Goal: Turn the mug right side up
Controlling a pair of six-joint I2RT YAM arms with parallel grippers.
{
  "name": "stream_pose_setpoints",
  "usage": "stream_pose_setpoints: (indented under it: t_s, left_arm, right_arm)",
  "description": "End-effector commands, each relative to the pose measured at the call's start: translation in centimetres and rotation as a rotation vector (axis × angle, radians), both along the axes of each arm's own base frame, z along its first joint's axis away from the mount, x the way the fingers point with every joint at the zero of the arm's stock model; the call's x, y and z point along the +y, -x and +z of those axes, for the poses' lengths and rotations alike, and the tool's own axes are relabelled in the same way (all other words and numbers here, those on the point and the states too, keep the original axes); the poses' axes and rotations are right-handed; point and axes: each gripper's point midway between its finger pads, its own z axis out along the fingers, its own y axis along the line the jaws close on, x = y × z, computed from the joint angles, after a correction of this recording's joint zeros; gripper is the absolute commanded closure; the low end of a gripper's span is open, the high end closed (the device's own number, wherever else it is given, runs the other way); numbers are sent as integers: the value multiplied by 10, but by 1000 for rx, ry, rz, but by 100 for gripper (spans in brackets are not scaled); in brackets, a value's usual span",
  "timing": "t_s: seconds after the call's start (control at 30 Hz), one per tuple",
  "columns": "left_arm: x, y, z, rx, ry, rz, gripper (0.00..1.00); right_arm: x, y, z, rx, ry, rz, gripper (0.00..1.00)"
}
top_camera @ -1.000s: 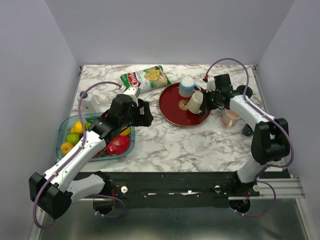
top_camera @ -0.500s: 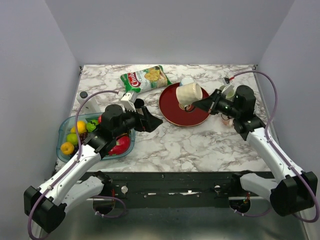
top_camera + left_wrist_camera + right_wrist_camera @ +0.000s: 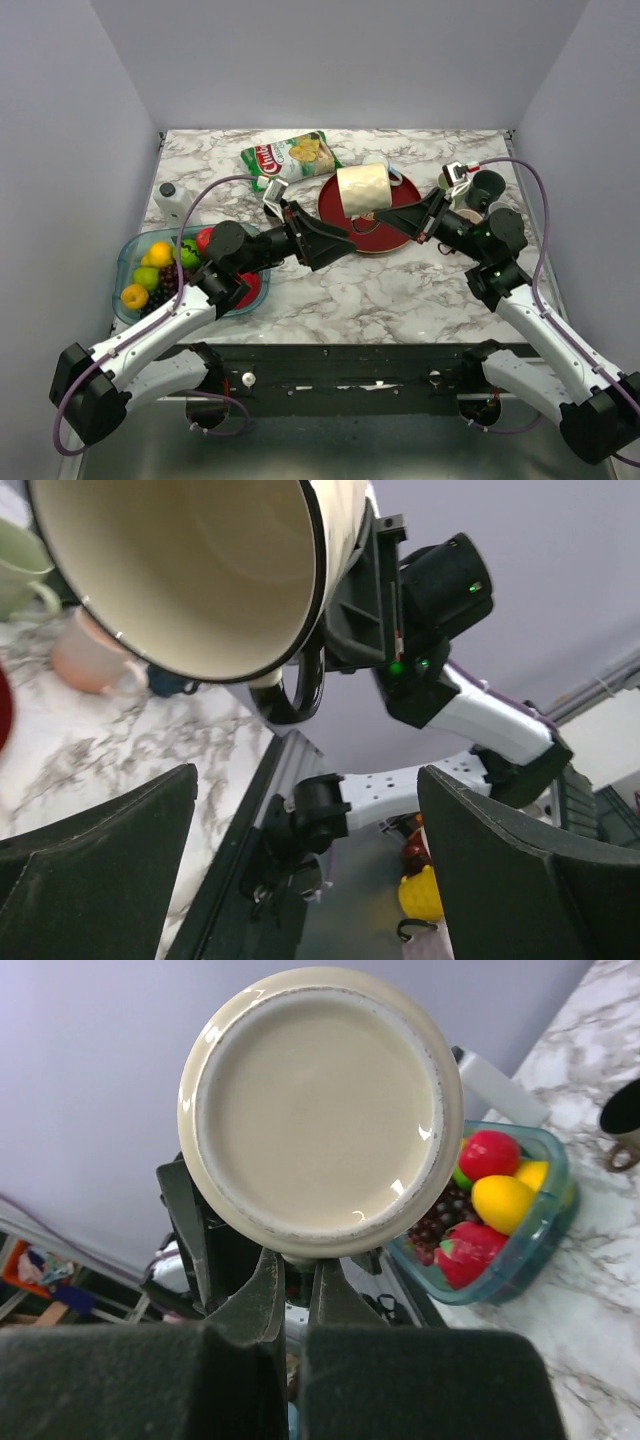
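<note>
1. Well left of the red plate (image 3: 405,188), a clear blue tub (image 3: 130,262) of fruit sits on the marbled worktop (image 3: 350,290). A white bottle (image 3: 172,200) stands just behind the tub.
2. The left arm runs from its base past the tub's near corner. It is stretched high and almost level toward the plate.
3. The left end effector (image 3: 340,242) hangs at the plate's left rim, released. Its fingers are spread as wide as they go, touch nothing, and point at the mug's open mouth.
4. Behind the plate's left edge lies a green snack bag (image 3: 292,155) with a red badge. Its lettering is too small to read.
5. The mug (image 3: 362,188), cream with a dark rim, is held in the air over the plate, lying on its side. Its mouth faces the left end effector and its base faces the right wrist camera.
6. The right end effector (image 3: 390,217) is clenched on the mug's dark handle, above the plate's right half.
7. The right arm's elbow is bent to the right of the plate, and its forearm slants in over the plate's right rim.
8. Right of the plate, a dark cup (image 3: 487,187) stands upright on the worktop.
</note>
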Motion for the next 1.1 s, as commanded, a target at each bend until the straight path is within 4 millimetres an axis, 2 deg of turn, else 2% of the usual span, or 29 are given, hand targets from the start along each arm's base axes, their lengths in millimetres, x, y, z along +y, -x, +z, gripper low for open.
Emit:
stream_pose_setpoints:
  t_s: [0.0,0.2,0.27,0.33,0.5,0.53,0.7,0.8,0.83,0.9,0.93,1.03,1.07]
  left_arm:
    - [-15,9,40,-58,97,-30,1]
    - [-24,1,46,-6,147,-20,1]
    - [-27,3,53,3,171,-34,6]
    - [-32,1,53,24,173,-42,14]
    - [-35,-2,54,54,176,-18,25]
    - [-34,-4,56,60,187,2,31]
    - [-31,-8,57,74,202,31,45]
    - [-33,-10,58,81,206,30,57]
    - [-35,-11,56,95,202,31,66]
    - [-37,-15,55,107,199,41,72]
    - [-37,-16,53,115,192,46,84]
    - [-37,-20,50,123,186,70,100]
    - [-36,-20,51,117,184,76,100]
  right_arm:
    - [-3,19,43,-97,-151,12,99]
    - [1,29,48,-106,-176,60,99]
    - [1,32,49,-116,-181,67,99]
    - [2,33,48,-112,-189,79,99]
    - [4,43,46,-149,-210,144,99]
    - [4,44,45,-153,-212,146,99]
    - [5,48,40,-173,-188,161,99]
    - [6,49,36,-176,-165,160,99]
    - [6,48,35,-173,-159,158,99]
    - [6,46,29,-170,-136,148,99]
    - [6,46,29,-173,-127,146,99]
    - [7,43,20,-162,-84,128,99]
    - [8,41,15,-144,-66,123,99]
